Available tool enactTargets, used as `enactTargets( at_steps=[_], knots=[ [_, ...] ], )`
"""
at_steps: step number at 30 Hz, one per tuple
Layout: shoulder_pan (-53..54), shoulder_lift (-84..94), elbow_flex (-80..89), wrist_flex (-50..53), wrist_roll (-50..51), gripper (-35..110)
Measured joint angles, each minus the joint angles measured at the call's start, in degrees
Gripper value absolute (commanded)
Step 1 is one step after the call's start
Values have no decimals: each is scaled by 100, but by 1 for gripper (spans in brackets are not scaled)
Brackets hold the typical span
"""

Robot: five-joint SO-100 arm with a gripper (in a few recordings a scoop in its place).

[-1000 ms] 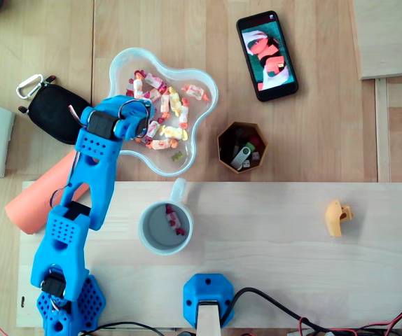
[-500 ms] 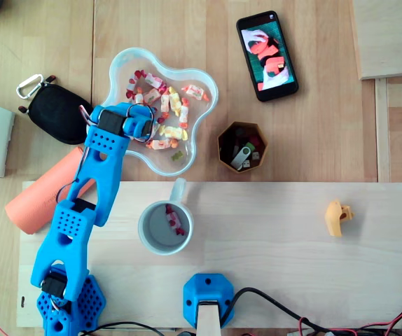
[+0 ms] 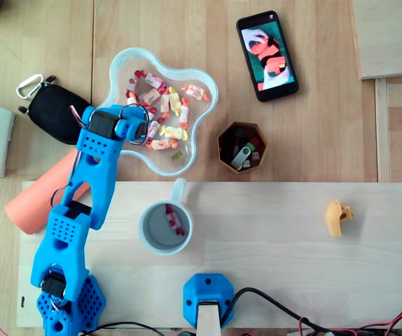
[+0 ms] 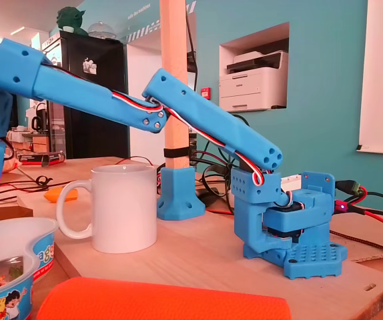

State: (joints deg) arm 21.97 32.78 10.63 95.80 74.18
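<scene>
In the overhead view my blue gripper [image 3: 139, 122] points down into the left part of a clear flower-shaped bowl [image 3: 211, 92] that holds several wrapped candies [image 3: 167, 105]. Its tips are among the candies near the bowl's left wall, and the wrist hides how the jaws stand. A white mug [image 3: 178, 189] stands on the board just below the bowl, with one wrapped candy [image 3: 175, 220] inside. In the fixed view the arm reaches left over the mug [image 4: 121, 207] and down toward the bowl [image 4: 15, 257] at the lower left edge.
A hexagonal wooden cup [image 3: 223, 144] with USB sticks sits right of the bowl, and a phone [image 3: 267, 54] lies beyond it. A black pouch [image 3: 50, 112] and an orange roll [image 3: 33, 203] lie left of the arm. A yellow object [image 3: 337, 217] rests on the board [image 3: 292, 266].
The gripper first moved slightly right and toward the bowl's middle, then drew back a little to the left. Some candies near the gripper have shifted, and the mug looks unchanged.
</scene>
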Motion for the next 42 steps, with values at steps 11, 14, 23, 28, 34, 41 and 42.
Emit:
enactTargets(
  at_steps=[11, 14, 23, 28, 34, 41, 42],
  knots=[
    [0, 0, 0, -308, 0, 9],
    [0, 0, 0, -308, 0, 9],
    [0, 0, 0, -308, 0, 11],
    [0, 0, 0, -308, 0, 11],
    [0, 0, 0, -308, 0, 11],
    [0, 0, 0, -299, 0, 11],
    [0, 0, 0, -299, 0, 11]
  ],
)
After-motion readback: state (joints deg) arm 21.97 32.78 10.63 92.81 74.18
